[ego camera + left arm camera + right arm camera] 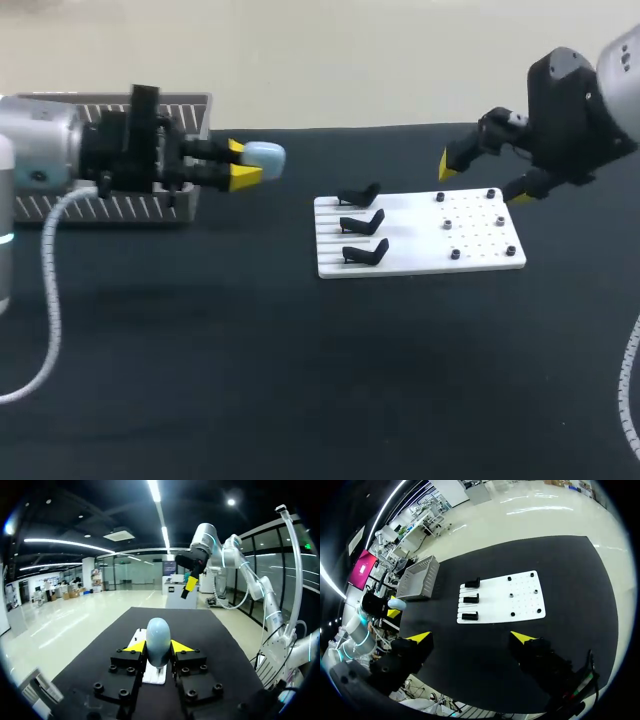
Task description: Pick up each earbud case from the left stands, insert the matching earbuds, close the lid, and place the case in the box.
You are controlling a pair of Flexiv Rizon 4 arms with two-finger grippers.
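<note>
A pale blue earbud case (266,157) is pinched between the yellow tips of my left gripper (242,163), held in the air left of the white board (420,262). In the left wrist view the case (158,642) stands upright and closed between the fingertips (134,646). The three black stands (363,222) on the board's left side are empty. My right gripper (484,180) hangs open above the board's far right corner, holding nothing. From the right wrist, the board (520,600) lies ahead of the gripper (470,637).
A grey slatted box (190,110) stands at the back left, behind my left gripper, and shows as the box (420,577) in the right wrist view. Several small black pegs (447,225) dot the board's right half. A black cloth covers the table.
</note>
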